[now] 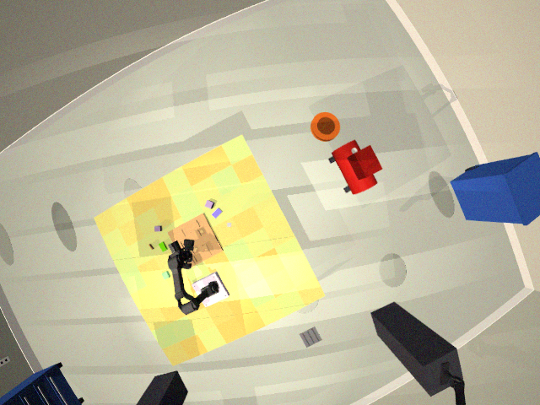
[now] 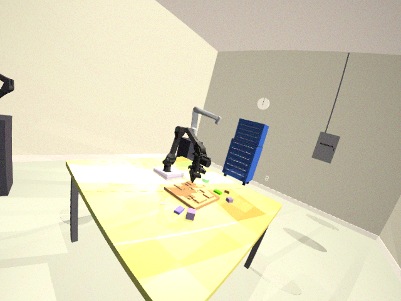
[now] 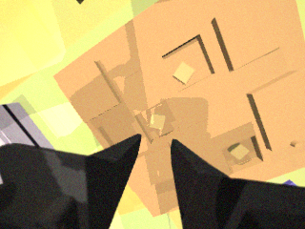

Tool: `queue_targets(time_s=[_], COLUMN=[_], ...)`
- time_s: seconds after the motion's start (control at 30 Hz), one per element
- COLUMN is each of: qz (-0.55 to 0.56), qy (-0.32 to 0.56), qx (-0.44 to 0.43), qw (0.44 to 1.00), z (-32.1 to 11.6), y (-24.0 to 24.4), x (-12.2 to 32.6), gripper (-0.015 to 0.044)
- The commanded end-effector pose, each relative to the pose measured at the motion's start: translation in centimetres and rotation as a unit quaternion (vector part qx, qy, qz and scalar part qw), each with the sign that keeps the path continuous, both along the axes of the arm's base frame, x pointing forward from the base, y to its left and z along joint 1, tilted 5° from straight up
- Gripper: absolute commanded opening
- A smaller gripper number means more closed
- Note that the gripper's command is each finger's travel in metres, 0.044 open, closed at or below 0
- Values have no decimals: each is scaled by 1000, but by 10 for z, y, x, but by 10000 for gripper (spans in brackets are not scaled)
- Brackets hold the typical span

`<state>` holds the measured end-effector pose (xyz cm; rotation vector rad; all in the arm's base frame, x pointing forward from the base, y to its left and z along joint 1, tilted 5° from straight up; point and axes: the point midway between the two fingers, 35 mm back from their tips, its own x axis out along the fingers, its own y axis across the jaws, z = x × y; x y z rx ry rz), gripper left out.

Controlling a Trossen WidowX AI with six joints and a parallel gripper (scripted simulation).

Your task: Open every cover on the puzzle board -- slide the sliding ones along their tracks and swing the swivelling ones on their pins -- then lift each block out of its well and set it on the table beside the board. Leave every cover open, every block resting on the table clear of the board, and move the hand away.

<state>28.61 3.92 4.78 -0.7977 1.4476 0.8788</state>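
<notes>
Over the board (image 1: 212,237) (image 2: 207,202) (image 3: 200,112), near its far side in the exterior view, the gripper (image 1: 182,246) (image 2: 193,180) (image 3: 155,140) hangs with jaws partly open, holding nothing. In the wrist view, 3 pale blocks sit in wells. At the board's near side in the exterior view lie 2 purple blocks.

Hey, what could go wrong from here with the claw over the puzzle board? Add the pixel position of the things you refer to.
The open claw (image 1: 181,245) (image 2: 193,180) (image 3: 155,140) might nudge the small pale square piece (image 3: 157,121) just ahead of its fingertips instead of gripping it. Shadows across the puzzle board (image 1: 210,240) (image 2: 175,190) (image 3: 267,43) could make edges hard to judge.
</notes>
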Motion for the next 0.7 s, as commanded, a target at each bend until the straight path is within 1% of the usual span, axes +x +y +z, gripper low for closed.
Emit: queue_targets(time_s=[0.0,0.17,0.23,0.67], qz=[31,68,65,-16], qy=[-1,-2,-2,0], qx=[0,2,2,-3], qw=[1000,998,998,1000], z=[-2,-3,-4,-27], y=[-1,-1,-1,0], x=[0,0,0,-1], gripper=[144,144,144,144])
